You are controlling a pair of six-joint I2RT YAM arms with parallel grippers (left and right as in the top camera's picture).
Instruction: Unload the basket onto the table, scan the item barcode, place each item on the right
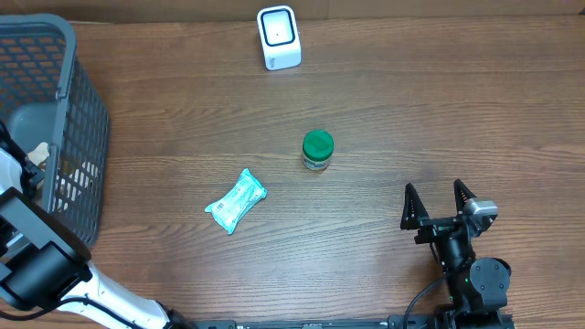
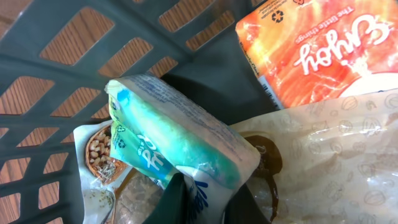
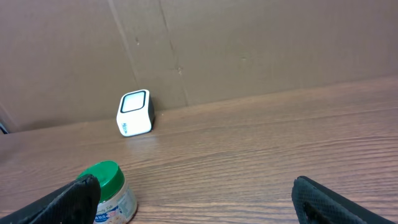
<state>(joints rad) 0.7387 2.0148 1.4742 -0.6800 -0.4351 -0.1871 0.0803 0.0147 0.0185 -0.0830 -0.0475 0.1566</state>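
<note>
Two arms are at work over a wooden table [image 1: 411,100]. The left gripper [image 2: 196,200] is down inside a grey basket [image 1: 87,100] at the table's left edge, its fingers clamped on the lower end of a blue-green soft pack [image 2: 180,143]. That pack lies tilted against the basket's lattice wall, beside an orange carton [image 2: 323,43] and touching a clear printed bag [image 2: 336,162].

The right gripper [image 1: 438,203] is raised near the table's front right, with its fingers spread wide and nothing between them.

One white scanner [image 1: 279,37] stands at the far edge of the table, well apart from both grippers. A green-lidded jar [image 1: 317,151] stands upright near the table's middle. A loose packet [image 1: 236,201], also blue-green, lies flat on the wood between jar and basket, touching neither.
</note>
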